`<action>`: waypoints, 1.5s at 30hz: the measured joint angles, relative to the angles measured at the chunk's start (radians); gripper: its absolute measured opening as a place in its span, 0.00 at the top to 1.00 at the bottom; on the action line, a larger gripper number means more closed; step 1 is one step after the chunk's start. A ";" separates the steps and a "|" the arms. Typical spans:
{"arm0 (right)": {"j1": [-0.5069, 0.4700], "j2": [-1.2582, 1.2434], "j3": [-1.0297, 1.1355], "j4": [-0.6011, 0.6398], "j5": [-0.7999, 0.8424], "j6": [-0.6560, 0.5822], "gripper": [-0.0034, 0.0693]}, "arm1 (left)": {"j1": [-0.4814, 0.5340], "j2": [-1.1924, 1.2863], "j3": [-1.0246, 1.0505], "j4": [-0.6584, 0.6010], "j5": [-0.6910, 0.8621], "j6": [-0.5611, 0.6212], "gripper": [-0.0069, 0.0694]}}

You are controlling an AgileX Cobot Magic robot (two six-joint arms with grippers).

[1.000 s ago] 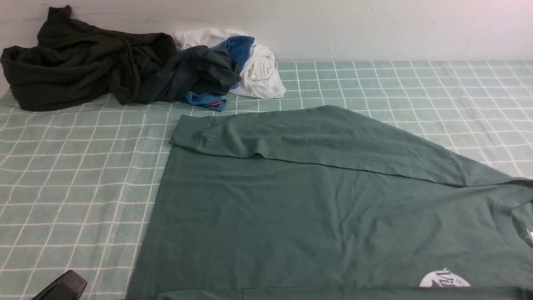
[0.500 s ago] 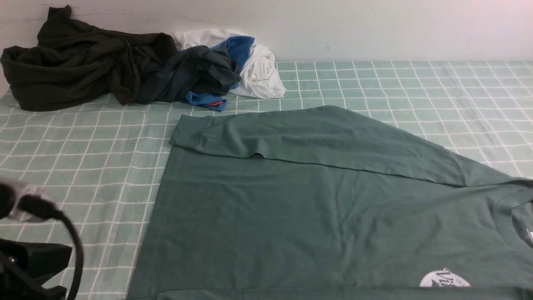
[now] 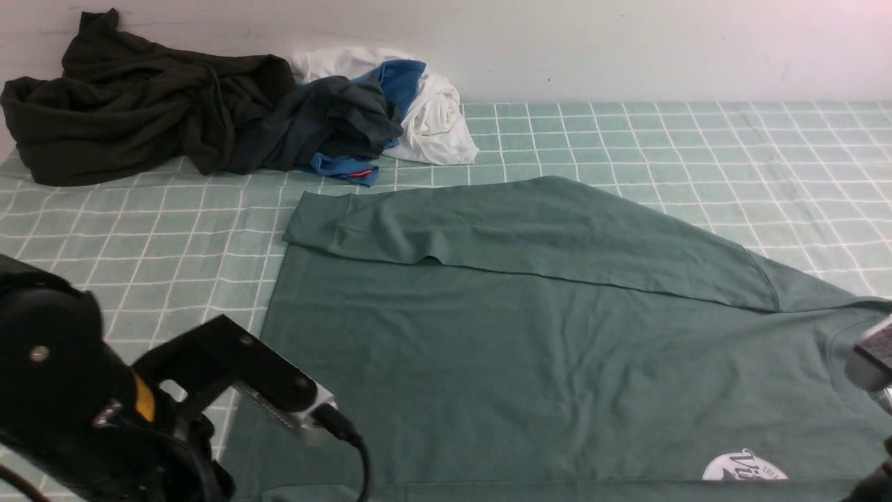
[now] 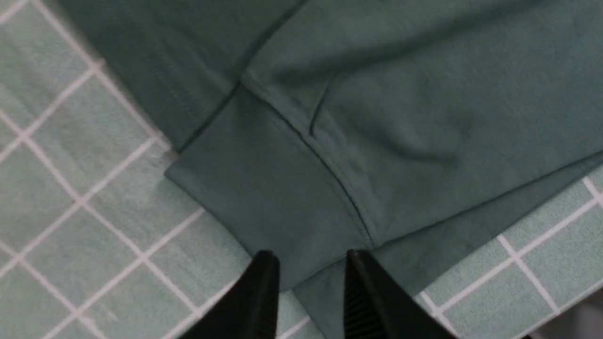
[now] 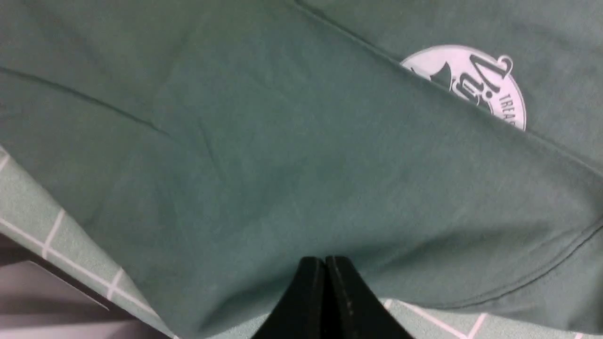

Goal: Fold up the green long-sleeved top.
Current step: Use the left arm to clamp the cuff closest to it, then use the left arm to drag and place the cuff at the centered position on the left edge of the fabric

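The green long-sleeved top (image 3: pixel 529 348) lies spread flat and front up on the worktop, which is covered by a pale green checked cloth (image 3: pixel 697 153). Its hem is toward the robot's left and its neck toward the right. The far sleeve (image 3: pixel 529 237) is already laid across the body, with its cuff (image 3: pixel 317 219) reaching the hem corner. The near sleeve (image 5: pixel 292 179) looks brought in too: in the right wrist view its edge runs over the round white logo (image 5: pixel 471 84) and hides part of it, and in the left wrist view its cuff (image 4: pixel 264 188) pokes just past the hem onto the checks. So I would say the sleeves are done and the body is untouched, with all of its folds left to make. The left tool (image 4: pixel 311 256) hovers at the near cuff's edge with its jaws apart, cloth showing in the gap and nothing pinched. The right tool (image 5: pixel 325 261) has its jaws pressed together just over the near edge of the top by the logo, and I see no cloth caught in it. Well apart, against the wall (image 3: pixel 627 49) at the far left, sits a heap: a dark hooded garment (image 3: pixel 132 104), a charcoal shirt (image 3: pixel 327 118), a blue piece (image 3: pixel 401 80) and a white garment (image 3: pixel 435 115). None of them touches the top.
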State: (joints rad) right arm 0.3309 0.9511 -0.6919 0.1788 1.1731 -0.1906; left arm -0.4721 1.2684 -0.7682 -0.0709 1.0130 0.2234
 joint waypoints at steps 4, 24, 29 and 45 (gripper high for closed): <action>0.002 0.000 -0.002 -0.006 -0.008 0.001 0.97 | -0.007 0.106 -0.004 0.000 -0.048 -0.012 0.48; 0.005 0.000 -0.002 -0.001 -0.063 0.004 0.97 | -0.007 0.482 -0.193 0.016 -0.042 -0.011 0.44; 0.007 0.000 -0.002 0.003 -0.083 0.004 0.97 | -0.007 0.486 -0.194 0.020 -0.038 -0.011 0.61; 0.008 0.000 -0.002 0.003 -0.122 0.004 0.97 | -0.008 0.446 -0.317 0.091 0.071 -0.008 0.87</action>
State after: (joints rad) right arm 0.3393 0.9511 -0.6944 0.1814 1.0512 -0.1863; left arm -0.4804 1.7146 -1.0849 0.0197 1.0835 0.2156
